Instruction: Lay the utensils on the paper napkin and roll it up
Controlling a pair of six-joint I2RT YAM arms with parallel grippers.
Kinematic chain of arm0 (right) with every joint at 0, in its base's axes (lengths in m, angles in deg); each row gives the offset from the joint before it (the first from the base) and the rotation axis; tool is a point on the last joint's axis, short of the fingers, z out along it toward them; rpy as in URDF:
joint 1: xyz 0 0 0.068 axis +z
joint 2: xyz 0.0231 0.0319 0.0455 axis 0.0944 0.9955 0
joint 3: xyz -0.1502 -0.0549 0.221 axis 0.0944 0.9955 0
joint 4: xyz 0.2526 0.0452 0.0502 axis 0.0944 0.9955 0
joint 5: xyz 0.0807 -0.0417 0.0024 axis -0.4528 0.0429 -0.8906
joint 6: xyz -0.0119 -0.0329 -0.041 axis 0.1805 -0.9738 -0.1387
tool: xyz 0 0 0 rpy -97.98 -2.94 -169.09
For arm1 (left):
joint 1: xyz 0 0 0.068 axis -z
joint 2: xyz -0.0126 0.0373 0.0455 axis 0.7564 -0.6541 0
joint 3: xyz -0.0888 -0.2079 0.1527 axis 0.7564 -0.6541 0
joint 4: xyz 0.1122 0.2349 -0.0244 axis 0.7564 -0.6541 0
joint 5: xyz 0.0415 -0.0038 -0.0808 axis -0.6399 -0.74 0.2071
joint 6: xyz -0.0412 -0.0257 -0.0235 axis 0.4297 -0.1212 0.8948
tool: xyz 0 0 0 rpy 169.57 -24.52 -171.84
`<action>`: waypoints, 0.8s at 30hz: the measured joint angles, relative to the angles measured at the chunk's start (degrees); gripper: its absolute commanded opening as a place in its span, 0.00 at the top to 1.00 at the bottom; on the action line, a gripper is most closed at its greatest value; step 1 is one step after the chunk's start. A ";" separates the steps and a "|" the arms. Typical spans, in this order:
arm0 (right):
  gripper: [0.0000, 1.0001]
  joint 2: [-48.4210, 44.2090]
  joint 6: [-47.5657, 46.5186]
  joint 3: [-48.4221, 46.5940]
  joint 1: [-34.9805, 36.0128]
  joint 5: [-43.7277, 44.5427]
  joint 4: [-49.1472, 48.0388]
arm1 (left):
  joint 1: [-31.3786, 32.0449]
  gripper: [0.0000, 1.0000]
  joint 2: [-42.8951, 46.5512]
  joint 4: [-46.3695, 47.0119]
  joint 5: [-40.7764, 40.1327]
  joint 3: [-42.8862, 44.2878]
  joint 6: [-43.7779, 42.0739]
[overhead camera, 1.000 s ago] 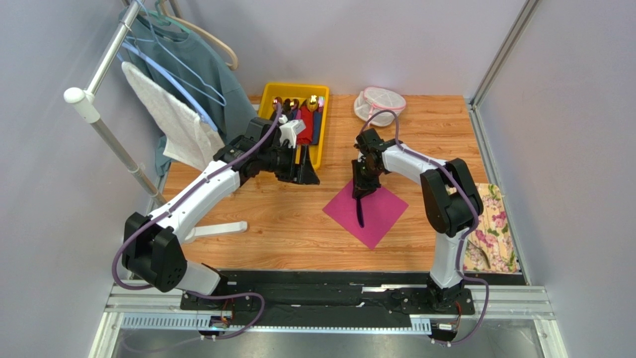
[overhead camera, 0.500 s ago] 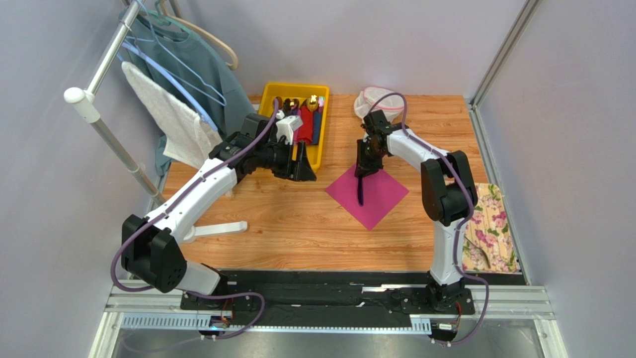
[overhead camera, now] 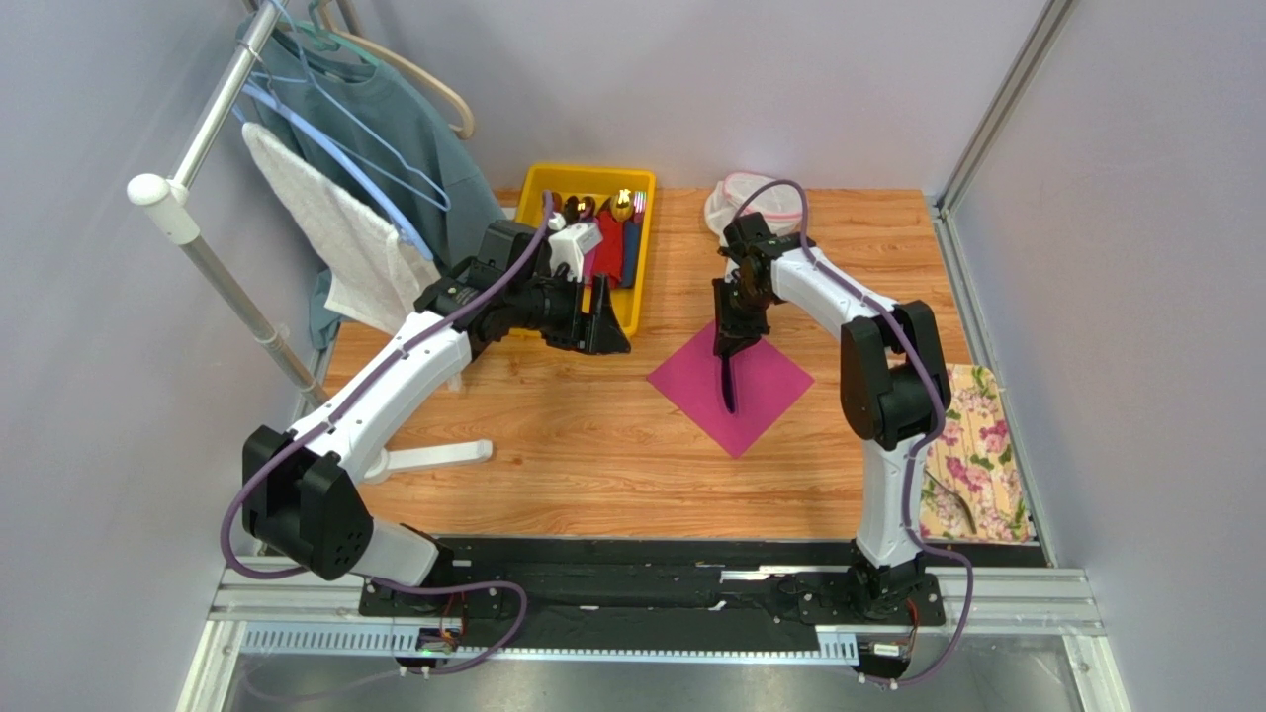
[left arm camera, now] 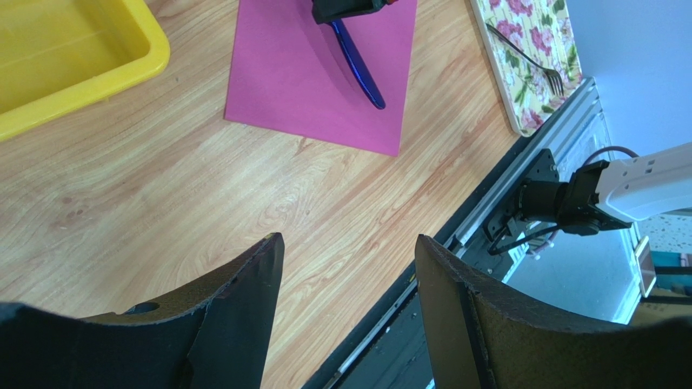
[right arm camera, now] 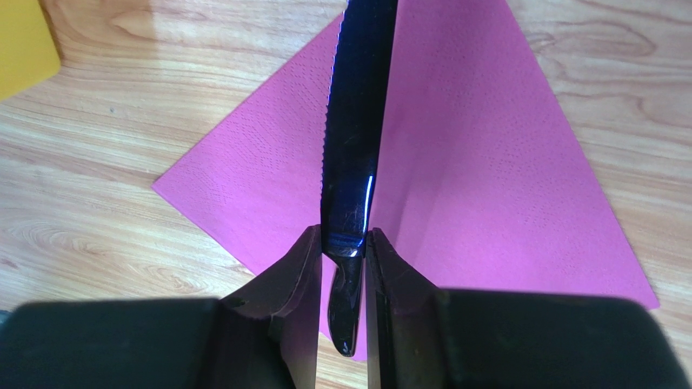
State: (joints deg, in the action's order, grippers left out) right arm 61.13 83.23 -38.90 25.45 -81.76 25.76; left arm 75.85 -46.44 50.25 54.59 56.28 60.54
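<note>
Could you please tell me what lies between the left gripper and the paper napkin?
Only bare wooden tabletop lies between the left gripper and the paper napkin; the left wrist view shows this stretch clearly.

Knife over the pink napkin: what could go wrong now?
The right gripper pinches the knife near one end only, so it might swing or slip. If its tip drags, the loose paper napkin could slide or crumple. The fork lies far off on the floral cloth; rolling now would leave it out.

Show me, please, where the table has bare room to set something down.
Free: the wood between yellow tray and pink napkin, and the broad strip from napkin to near rail. Crowded: the napkin, where the right hand holds the dark knife.
</note>
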 measured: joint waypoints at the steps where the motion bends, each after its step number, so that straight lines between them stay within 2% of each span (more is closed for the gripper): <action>1: 1.00 0.00 0.00 0.00 -0.09 0.07 0.24 | -0.02 0.31 0.00 0.00 0.00 0.00 0.04; 24: 1.00 3.96 0.42 -3.37 -1.11 1.11 1.07 | -0.09 0.30 -0.11 0.00 -1.44 0.00 0.50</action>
State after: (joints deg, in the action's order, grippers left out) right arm 65.09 83.65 -42.26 24.34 -80.65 26.83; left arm 75.76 -46.55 50.25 53.15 56.28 61.04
